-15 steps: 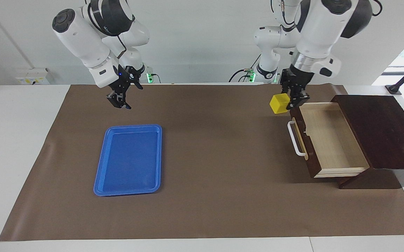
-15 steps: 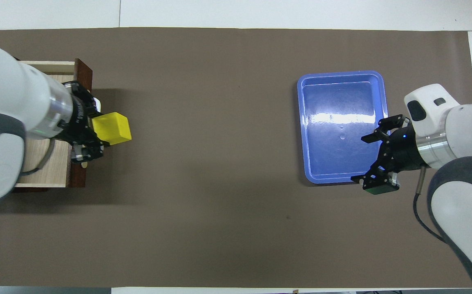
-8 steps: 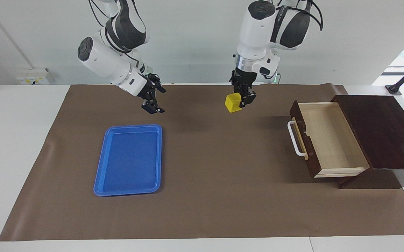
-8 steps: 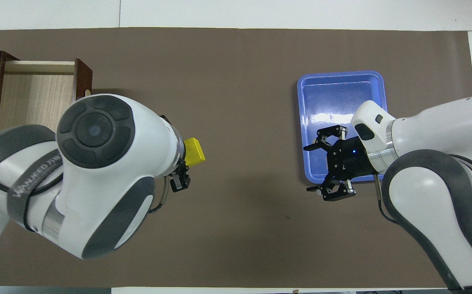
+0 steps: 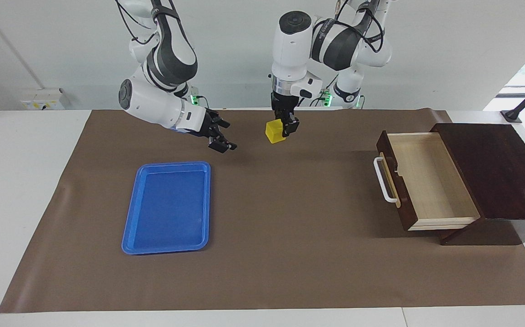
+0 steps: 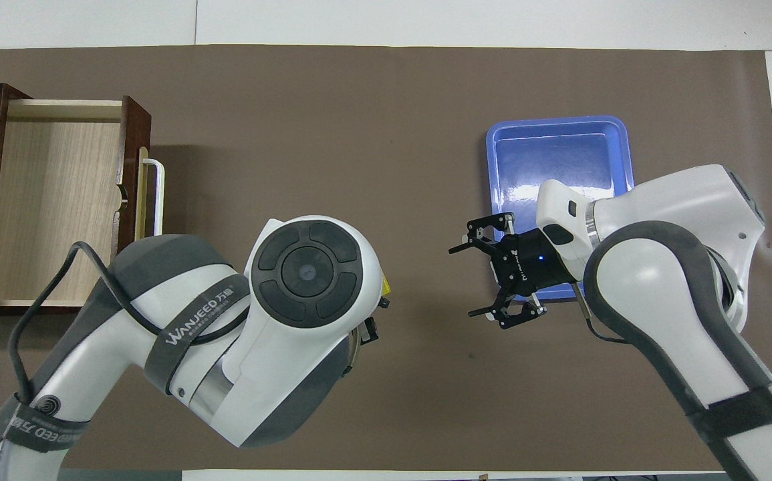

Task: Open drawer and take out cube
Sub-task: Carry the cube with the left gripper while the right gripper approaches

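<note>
The dark brown drawer stands pulled open at the left arm's end of the table, its pale inside bare and its white handle facing the middle. It also shows in the overhead view. My left gripper is shut on the yellow cube and holds it in the air over the mat's middle. In the overhead view the left arm hides nearly all of the cube. My right gripper is open and empty, in the air beside the cube, fingers pointing toward it; it also shows in the overhead view.
A flat blue tray lies on the brown mat toward the right arm's end, with nothing in it; it also shows in the overhead view. The dark drawer cabinet stands at the mat's edge.
My left gripper has carried the cube from beside the drawer to over the mat's middle. My right gripper has swung from over the tray's near end toward the middle, nearing the cube.
</note>
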Robot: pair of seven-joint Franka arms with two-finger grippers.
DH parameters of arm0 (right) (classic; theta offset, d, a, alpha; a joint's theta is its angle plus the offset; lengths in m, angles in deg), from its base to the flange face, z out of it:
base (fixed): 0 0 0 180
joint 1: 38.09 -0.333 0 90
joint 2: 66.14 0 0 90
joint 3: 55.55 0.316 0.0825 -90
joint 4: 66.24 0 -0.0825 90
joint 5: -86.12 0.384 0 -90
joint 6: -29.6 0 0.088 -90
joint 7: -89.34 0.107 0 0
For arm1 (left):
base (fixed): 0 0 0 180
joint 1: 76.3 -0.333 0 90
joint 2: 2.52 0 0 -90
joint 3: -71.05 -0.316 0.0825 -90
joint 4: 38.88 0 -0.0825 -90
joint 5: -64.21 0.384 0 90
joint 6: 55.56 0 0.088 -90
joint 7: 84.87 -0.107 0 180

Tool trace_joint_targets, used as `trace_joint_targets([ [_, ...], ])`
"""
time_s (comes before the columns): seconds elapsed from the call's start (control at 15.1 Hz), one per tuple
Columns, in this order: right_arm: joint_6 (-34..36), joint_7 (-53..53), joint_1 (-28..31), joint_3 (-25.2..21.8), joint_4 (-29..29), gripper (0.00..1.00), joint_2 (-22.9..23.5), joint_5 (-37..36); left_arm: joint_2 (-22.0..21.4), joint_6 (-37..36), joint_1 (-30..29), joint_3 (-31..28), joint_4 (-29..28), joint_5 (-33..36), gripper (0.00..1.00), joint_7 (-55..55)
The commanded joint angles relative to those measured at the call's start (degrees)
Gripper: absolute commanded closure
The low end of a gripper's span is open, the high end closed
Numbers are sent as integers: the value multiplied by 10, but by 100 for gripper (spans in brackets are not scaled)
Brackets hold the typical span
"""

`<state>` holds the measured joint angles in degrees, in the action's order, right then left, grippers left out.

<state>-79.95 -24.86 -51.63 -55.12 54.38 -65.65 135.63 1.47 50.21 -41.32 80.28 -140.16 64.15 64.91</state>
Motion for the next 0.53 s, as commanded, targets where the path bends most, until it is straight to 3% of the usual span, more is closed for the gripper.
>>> trace_joint_targets([
  [0.0, -5, -23, -8, -1, -22, 0, 15, 17, 6, 10, 25, -11, -1, 6, 100, 13],
  [0.47, 61, -140, -19, 1, -36, 0, 40, 16, 20, 22, 51, -11, 3, 7, 100, 19],
])
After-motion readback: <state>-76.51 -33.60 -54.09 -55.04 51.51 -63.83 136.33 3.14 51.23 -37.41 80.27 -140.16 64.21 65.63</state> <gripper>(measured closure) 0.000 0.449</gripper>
